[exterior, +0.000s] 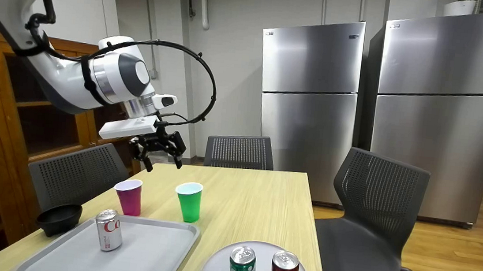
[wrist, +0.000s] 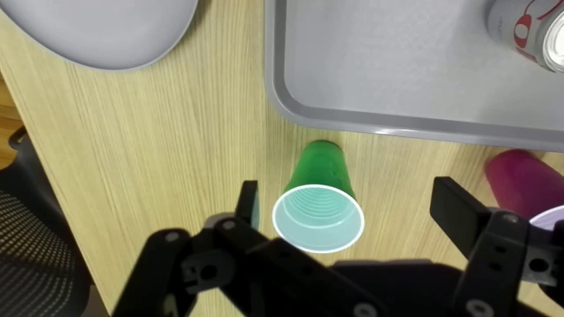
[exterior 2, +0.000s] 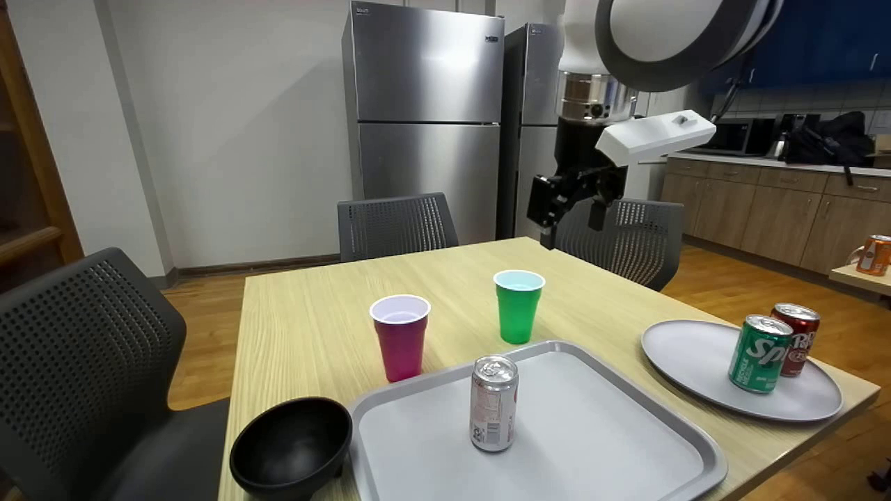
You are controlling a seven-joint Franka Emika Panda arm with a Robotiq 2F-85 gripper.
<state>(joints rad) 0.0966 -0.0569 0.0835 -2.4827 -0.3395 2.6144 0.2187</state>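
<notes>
Claw [exterior: 163, 164]: spread wide, empty | green cup [exterior 2: 518, 313]: upright, lower down | gray tray [exterior 2: 592, 417]: just beside it

white plant pot [exterior: 459, 7] atop steel refrigerator [exterior: 441, 132] | wooden cabinet [exterior: 4, 112] behind gray chair [exterior: 80, 173] | black bag [exterior 2: 839, 139] on counter [exterior 2: 759, 162]

on tray [exterior 2: 578, 424]: can [exterior 2: 493, 407]; left: bowl [exterior 2: 291, 449]; behind: left cup [exterior 2: 401, 342], right cup [exterior 2: 518, 312] (in both exterior views)

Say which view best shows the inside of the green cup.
The wrist view: it looks into the mouth of the green cup, showing its pale, ringed interior. In both exterior views it stands upright, showing its green side and little of the inside.
</notes>
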